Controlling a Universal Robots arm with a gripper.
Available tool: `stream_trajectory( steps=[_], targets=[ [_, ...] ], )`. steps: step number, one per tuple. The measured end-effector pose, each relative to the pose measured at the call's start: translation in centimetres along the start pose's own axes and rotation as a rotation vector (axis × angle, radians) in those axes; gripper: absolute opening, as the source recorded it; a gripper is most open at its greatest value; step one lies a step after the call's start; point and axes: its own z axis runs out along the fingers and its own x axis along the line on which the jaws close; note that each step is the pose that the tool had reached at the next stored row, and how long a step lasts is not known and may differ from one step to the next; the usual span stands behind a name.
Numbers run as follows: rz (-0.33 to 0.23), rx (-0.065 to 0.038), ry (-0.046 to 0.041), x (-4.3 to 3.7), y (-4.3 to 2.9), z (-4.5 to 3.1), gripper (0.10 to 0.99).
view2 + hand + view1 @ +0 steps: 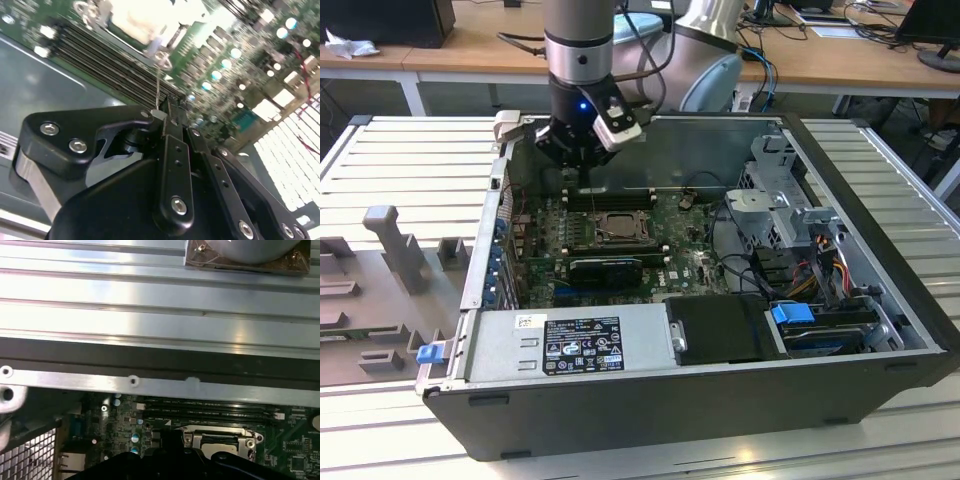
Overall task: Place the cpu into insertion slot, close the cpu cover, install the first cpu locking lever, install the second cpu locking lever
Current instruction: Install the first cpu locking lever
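Gripper (582,172) hangs low inside the open computer case (880,180), over the memory slots (610,198) just behind the insertion slot (610,228) on the green motherboard (695,255). In the second wrist view its fingers are together, tips pinched on the free end of a thin wire rod. That rod is the cpu locking lever (157,85), and it runs from the tips to the socket's edge. The cpu (218,444) sits in the socket, its pale face showing through the window of the cpu cover (215,430). The cover looks laid flat over it in the first wrist view, so placing and closing look done. Step in hand, as I judge it, is installing a locking lever; first or second, cannot tell. The lever stands raised off the board, not yet latched. My judgement is that the move calls for swinging the wire down toward the board and tucking it sideways under its catch. It needs a firm pinch, since the wire is thin, likely springy, and could slip from the tips. The nearby memory slots leave little room. The case rests on a ribbed metal bench (410,150), with the power supply (570,340) at the case's near side in the exterior view.
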Motion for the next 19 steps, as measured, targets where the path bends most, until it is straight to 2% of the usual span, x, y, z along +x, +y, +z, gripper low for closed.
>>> stream_trajectory(
  steps=[4,5,6,7,8,10,15,19],
  targets=[
    [0.000,0.000,0.0000,-2.12,-0.13,0.11,0.106],
    [0.000,0.000,0.0001,-3.12,-0.19,0.19,0.106],
    [0.000,0.000,-0.0001,-3.64,-0.23,0.27,0.106],
    [0.001,-0.001,-0.0002,-3.72,-0.25,0.29,0.106],
    [0.003,-0.009,-0.0008,-3.73,-0.25,0.30,0.106],
    [0.011,-0.034,-0.0029,-3.73,-0.26,0.39,0.106],
    [0.017,-0.035,-0.0035,-3.86,-0.36,1.49,0.106],
    [0.018,-0.035,-0.0034,-3.89,-0.38,1.80,0.106]
  ],
)
